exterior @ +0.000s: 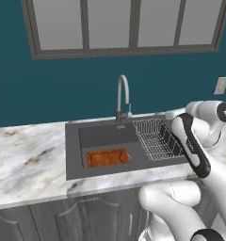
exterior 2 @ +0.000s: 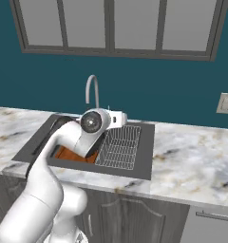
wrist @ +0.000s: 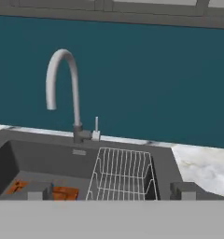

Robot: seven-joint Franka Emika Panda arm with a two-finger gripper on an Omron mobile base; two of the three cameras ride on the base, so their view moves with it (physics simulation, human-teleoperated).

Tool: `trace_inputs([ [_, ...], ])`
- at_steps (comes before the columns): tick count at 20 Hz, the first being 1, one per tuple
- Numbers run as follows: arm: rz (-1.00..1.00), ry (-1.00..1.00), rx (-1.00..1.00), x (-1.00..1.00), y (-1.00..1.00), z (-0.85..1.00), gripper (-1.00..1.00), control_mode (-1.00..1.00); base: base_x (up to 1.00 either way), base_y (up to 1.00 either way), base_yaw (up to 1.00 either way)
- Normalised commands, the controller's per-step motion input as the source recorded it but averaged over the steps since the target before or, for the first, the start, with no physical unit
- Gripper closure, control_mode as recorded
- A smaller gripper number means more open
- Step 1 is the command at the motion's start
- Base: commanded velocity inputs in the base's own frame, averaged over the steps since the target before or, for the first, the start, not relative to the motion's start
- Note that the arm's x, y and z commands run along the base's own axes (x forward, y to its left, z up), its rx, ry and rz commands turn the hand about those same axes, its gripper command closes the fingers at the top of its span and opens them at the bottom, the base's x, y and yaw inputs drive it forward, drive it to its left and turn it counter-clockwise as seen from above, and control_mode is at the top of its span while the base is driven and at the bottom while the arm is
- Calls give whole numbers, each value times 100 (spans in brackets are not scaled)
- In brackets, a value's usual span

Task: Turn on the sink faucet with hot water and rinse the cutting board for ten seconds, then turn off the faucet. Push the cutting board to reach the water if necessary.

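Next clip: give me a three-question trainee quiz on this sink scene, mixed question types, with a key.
1. True or false: water is running from the sink faucet.
2. Where does the cutting board lie?
A. in the dish rack
B. on the sink floor, beside the rack
C. on the marble counter
3. Fill in: the claw is ____, holding nothing.

Key
1. False; no stream shows.
2. B
3. open

Orange-brown cutting board (exterior: 108, 157) in dark grey sink (exterior: 73, 155), grey faucet (exterior: 123, 96), teal wall (exterior: 63, 89), white-veined marble counter (exterior: 25, 160)
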Motion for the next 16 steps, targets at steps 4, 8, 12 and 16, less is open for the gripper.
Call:
trace_inputs([
  [4,0,-3,1,78,0,-11,-100,-100,0,0,0],
  [8,0,0,1,78,0,-12,-100,-100,0,0,0],
  [12,1,0,0,54,3,-25,-100,-100,0,0,0],
  [16,4,0,0,22,2,-31,-100,-100,0,0,0],
])
